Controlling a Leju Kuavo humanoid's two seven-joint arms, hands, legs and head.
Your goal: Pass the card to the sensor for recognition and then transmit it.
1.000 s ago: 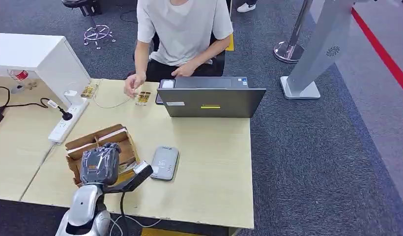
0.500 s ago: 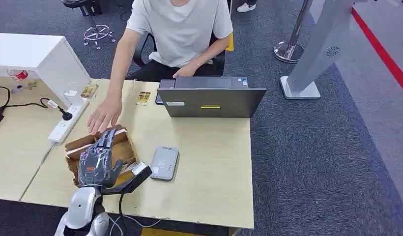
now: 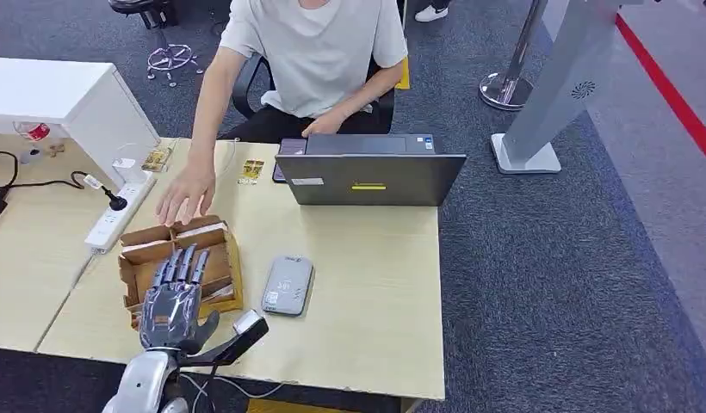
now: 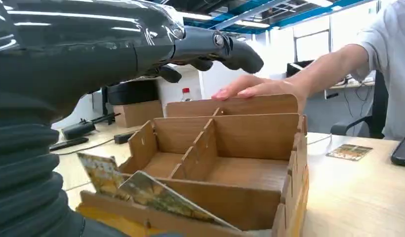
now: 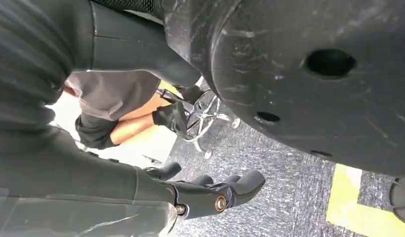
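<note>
Your left hand point(image 3: 171, 303) is flat with fingers spread, holding nothing, hovering over the near side of the cardboard divider box point(image 3: 227, 258). Cards point(image 4: 156, 195) lean in that box's near compartment; the grey sensor point(image 3: 287, 286) lies just beside the box. A person's hand point(image 3: 185, 194) rests on the box's far wall; your right hand point(image 5: 210, 195) hangs over carpet, fingers loosely apart, empty.

Wooden table point(image 3: 375, 301) with box point(image 3: 182, 267), sensor point(image 3: 287, 286), laptop point(image 3: 368, 177)
</note>
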